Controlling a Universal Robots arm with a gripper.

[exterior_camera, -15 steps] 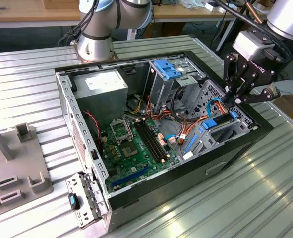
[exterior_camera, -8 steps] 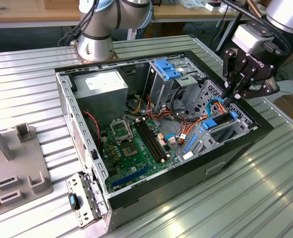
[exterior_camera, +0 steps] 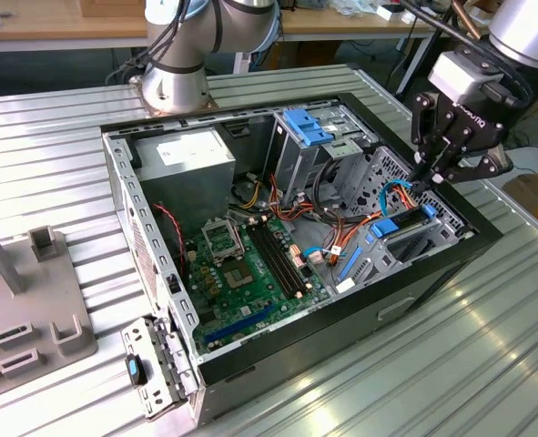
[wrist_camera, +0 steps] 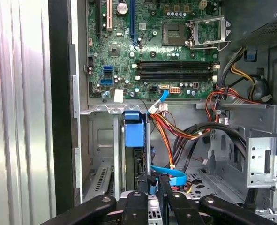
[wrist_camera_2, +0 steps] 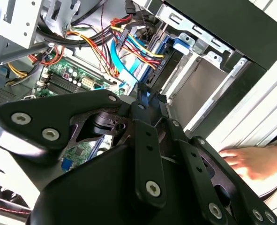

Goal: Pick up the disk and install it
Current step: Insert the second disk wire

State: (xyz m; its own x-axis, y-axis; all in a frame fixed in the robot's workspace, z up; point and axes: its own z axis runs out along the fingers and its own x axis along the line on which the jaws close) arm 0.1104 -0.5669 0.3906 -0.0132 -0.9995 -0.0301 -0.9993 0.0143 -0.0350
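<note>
Pincer (wrist_camera: pixel 152 187) linkage hides most of disk (wrist_camera: pixel 137 161).

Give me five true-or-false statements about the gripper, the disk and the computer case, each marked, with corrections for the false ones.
1. The gripper is over the drive bay at the exterior view's right end of the computer case. True.
2. The disk stands on edge in the bay, blue rail showing. True.
3. The case's side panel is fitted. False: the case is open and the motherboard is exposed.
4. The disk lies on the metal table outside the case. False: it is inside the bay.
5. A hand rests beside the case. True.
</note>
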